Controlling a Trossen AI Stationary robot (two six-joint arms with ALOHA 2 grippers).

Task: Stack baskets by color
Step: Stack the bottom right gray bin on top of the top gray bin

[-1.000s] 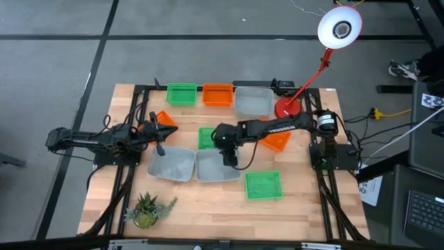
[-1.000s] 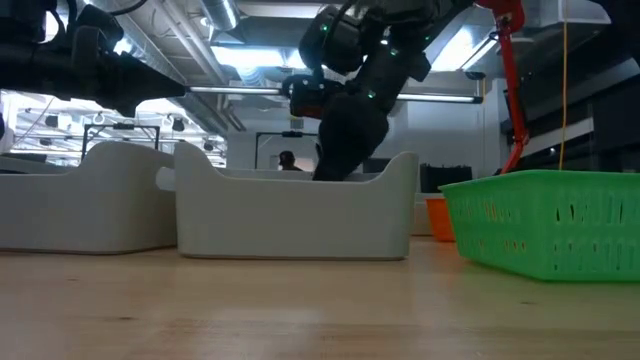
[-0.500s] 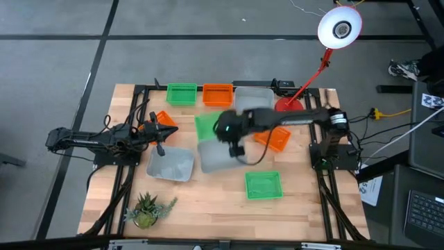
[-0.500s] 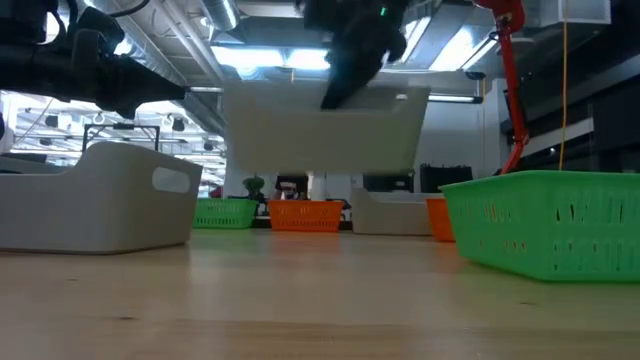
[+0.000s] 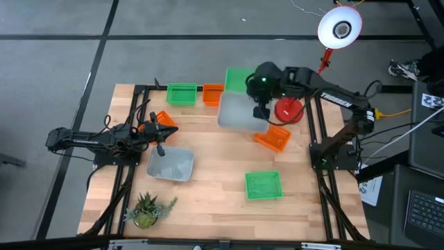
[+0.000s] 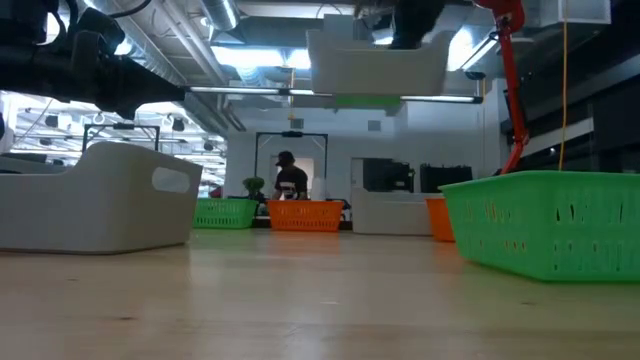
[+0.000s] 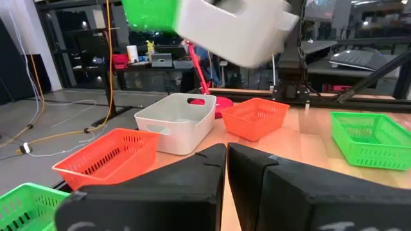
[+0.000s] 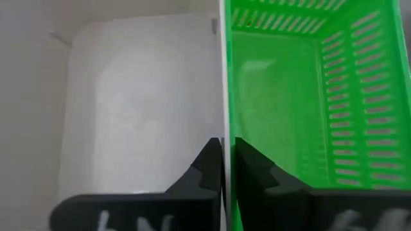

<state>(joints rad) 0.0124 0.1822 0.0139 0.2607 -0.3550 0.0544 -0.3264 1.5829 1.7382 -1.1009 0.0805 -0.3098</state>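
right gripper: clamped on the adjoining walls of a grey bin and a green basket; its wrist view shows one wall of each between the fingers.
change: a second ago the jaws sat inside that bin on the table mid-front; now both bins are lifted and carried to the back row.
position: pair hangs in the air over the back-row grey bin, beside the orange basket.
meaning: looks like grey is headed onto grey, but the green one came along, a wrong-colour risk if dropped together.
left gripper: closed, empty, idle at left, near the second grey bin.
rest: green and orange baskets untouched.
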